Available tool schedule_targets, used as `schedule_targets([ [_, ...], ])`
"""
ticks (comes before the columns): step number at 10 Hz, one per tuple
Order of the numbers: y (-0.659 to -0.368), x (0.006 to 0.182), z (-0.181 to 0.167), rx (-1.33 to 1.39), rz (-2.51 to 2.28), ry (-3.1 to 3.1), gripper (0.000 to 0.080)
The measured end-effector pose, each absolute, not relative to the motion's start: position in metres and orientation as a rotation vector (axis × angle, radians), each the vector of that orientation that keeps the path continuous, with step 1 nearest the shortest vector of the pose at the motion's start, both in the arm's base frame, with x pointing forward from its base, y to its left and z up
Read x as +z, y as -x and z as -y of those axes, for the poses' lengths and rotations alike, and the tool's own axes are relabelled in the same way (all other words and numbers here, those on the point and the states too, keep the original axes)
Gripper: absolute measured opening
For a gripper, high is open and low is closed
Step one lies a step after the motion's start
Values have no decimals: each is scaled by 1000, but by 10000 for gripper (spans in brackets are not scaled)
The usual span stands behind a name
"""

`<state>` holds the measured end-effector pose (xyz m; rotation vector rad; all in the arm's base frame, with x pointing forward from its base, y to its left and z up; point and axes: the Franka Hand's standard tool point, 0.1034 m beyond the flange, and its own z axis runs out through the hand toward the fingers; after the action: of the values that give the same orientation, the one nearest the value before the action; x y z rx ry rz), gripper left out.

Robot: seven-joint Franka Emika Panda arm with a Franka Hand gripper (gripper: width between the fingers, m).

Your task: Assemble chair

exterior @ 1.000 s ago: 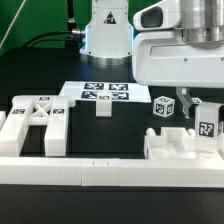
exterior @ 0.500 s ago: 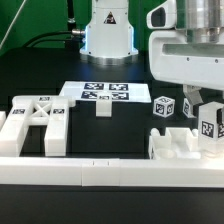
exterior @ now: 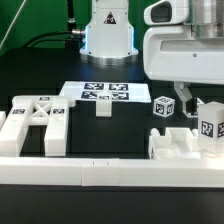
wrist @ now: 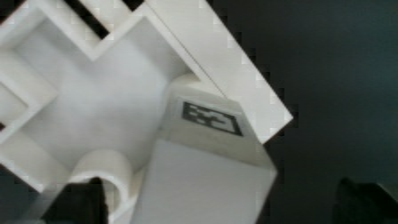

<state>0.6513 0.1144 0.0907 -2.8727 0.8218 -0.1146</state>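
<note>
At the exterior view's right, a partly joined chair piece [exterior: 172, 143] stands with one blocky tagged leg upright on it. My gripper [exterior: 190, 99] hangs just above that leg. In the wrist view the gripper [wrist: 217, 205] is open, its dark fingertips [wrist: 71, 203] wide apart on either side of a tagged white leg [wrist: 210, 150], with a dark gap on one side. A hollow, tray-like white piece lies beyond. The loose X-braced panel [exterior: 35, 115] lies at the exterior view's left.
The marker board [exterior: 100, 94] lies flat at mid-table, with a small white block [exterior: 102, 109] at its front edge. Long low white border rails [exterior: 100, 172] run along the front. The robot base [exterior: 108, 30] stands behind.
The jaws have opened wide and let go of the leg, which stays standing on the piece. The hand has shifted slightly to the exterior view's right and lifted a little.
</note>
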Motion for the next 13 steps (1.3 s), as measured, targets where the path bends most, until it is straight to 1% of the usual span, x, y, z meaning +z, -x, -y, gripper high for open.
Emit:
schedule_targets([
  [2,-651,91,-114,-134,-568,2941,649],
  [4,-651,90,-113,-161,-174,3007,649],
  [7,-648,81,-115,-198,316,3049,649],
  [10,-648,81,-114,-215,600,3053,649],
  [11,-648,80,-113,-213,610,3051,528],
  [12,-648,80,-113,-212,603,3052,392],
  [13,-647,80,-113,-212,603,3052,392],
])
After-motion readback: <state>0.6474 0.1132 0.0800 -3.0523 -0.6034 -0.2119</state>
